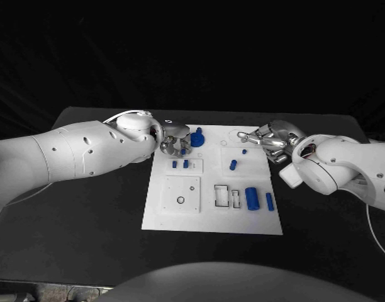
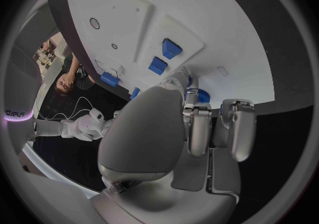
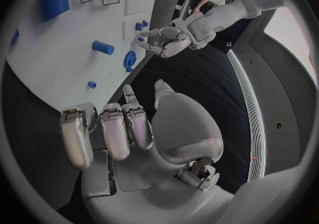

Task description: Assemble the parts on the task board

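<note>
Two white arms reach over the far end of the task board (image 1: pixel 212 217), a white plate lying lengthwise in the middle of the black table (image 1: pixel 83 220). The left hand (image 1: pixel 175 139) hangs at the far left corner of the board, just beside a round blue part (image 1: pixel 197 136) that stands there; in the left wrist view its fingers (image 2: pixel 241 128) are curled downward side by side, and whether they touch or hold anything cannot be told. The right hand (image 1: pixel 270 139) hovers at the far right edge of the board; in the right wrist view its fingers (image 3: pixel 114 131) are loosely bent with small gaps between them and nothing is held in them. Near the left hand, two small blue parts (image 1: pixel 180 164) stand side by side in a raised oblong block on the left half of the board. Toward the right half, a small blue peg (image 1: pixel 244 151) sits far up the board, with a short blue cylinder (image 1: pixel 233 165) just nearer than it. Nearer still, a large blue cylinder (image 1: pixel 251 198) and a slimmer blue rod (image 1: pixel 270 201) lie side by side by the right edge, just right of two rectangular recesses (image 1: pixel 227 196). A square white panel (image 1: pixel 182 193) with a small ring on it occupies the near left part of the board.
</note>
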